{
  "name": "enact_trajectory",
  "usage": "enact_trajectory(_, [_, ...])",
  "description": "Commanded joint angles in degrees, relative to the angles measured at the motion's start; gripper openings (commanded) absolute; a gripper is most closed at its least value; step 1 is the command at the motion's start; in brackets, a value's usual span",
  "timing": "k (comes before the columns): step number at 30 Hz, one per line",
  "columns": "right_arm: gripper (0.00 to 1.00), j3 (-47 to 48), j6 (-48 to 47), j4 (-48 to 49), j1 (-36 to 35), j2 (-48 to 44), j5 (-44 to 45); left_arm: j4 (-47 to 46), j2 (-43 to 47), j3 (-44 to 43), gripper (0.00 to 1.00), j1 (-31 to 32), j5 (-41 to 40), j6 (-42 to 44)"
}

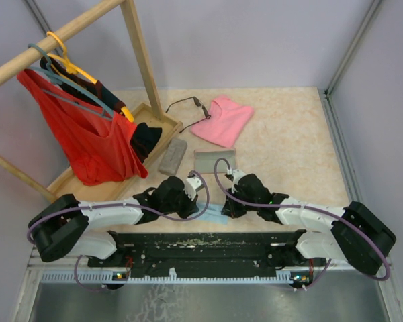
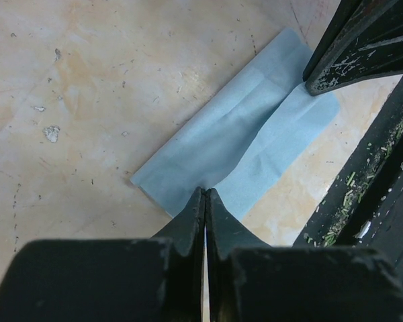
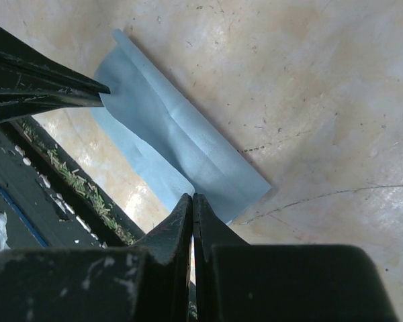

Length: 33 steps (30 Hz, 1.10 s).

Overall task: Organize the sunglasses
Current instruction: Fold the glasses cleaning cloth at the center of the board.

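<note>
one pair of sunglasses [image 1: 197, 102] in view: thin dark wire frame, arms look unfolded. lies flat just left of the pink cloth [image 1: 223, 119].

A robot test cell in a lab: plain lilac panels [image 1: 255, 40] on metal posts [image 1: 352, 47] box in a marbled table [image 1: 289, 134], with a staged wooden clothes rack [image 1: 138, 47] and two arms bolted to a black base rail [image 1: 201, 245].
</note>
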<state>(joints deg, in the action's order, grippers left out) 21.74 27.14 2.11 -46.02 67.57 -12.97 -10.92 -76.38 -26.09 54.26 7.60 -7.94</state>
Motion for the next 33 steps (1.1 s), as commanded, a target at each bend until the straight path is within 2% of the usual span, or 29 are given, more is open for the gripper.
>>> enact_trajectory(1, [0.01, -0.6, 0.2, 1.1, -0.5, -0.5, 0.2, 0.3, 1.1, 0.7, 0.01, 0.2, 1.8, -0.6])
enact_trajectory(5, [0.03, -0.8, 0.3, 0.9, -0.6, -0.7, 0.2, 0.8, 1.2, 0.6, 0.06, 0.3, 1.5, -0.9])
enact_trajectory(10, [0.12, -1.2, 0.3, 0.2, -0.7, -1.2, 0.0, 2.9, 2.2, 0.3, 0.19, 0.3, 1.2, -1.7])
enact_trajectory(15, [0.23, -1.7, 0.5, 0.3, -0.8, -2.1, -1.4, 4.9, 4.5, 0.7, 0.25, 0.3, 0.7, -1.9])
enact_trajectory(26, [0.32, -0.1, -0.2, -6.3, -0.8, -8.0, -0.2, 7.5, 13.3, 3.0, 0.28, 0.4, 0.1, -5.3])
enact_trajectory(29, [0.35, 1.2, -0.2, -10.1, -0.8, -12.7, 2.8, 7.1, 15.2, 2.8, 0.28, 0.4, -2.1, -5.4])
enact_trajectory(33, [0.40, 2.5, 2.4, -13.8, -0.8, -18.4, 11.0, 6.1, 14.7, 1.0, 0.27, 0.3, -6.3, -7.0])
